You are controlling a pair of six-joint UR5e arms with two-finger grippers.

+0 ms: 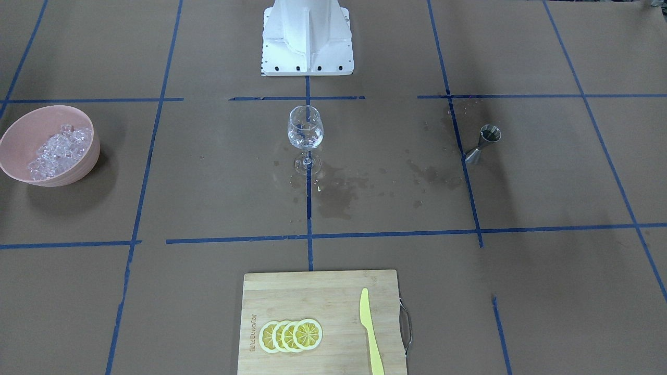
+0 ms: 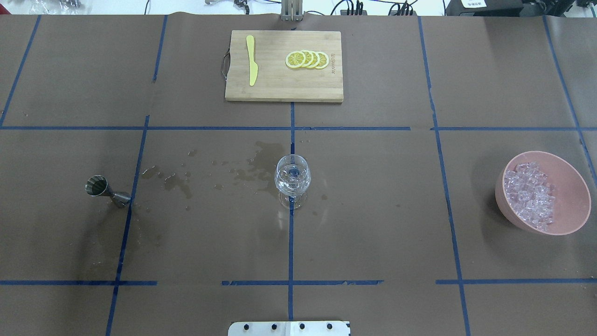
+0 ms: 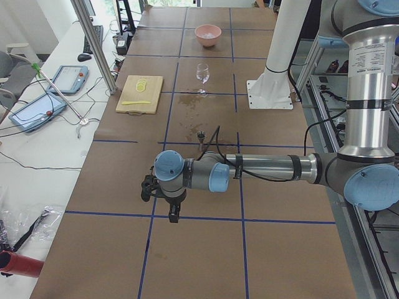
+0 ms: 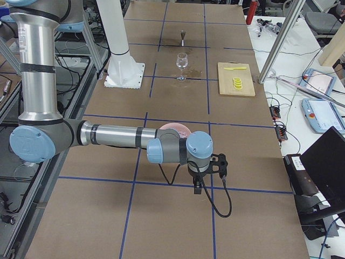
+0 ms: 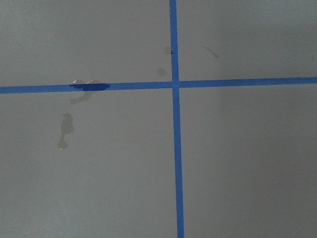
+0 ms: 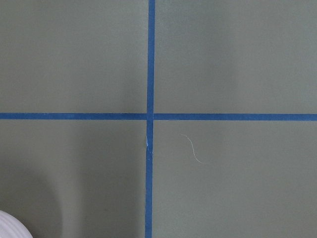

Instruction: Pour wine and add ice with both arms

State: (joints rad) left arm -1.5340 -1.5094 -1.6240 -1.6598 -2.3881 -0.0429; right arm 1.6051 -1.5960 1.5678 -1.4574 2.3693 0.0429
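Bright, even light from above falls on the brown paper-covered table (image 1: 396, 52). Shadows are soft, as beside the pink round bowl (image 1: 86, 165). Small glints sit on the heap of clear glossy ice cubes (image 1: 57, 148) and the clear stemmed glass (image 1: 305, 130). The wrist views look greyer but sharp.

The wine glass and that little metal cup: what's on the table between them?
Between wine glass and metal cup: only dark wet stains and a blue tape line, per the overhead view.

Left gripper (image 3: 173, 217), right gripper (image 4: 197, 188): jaws open.
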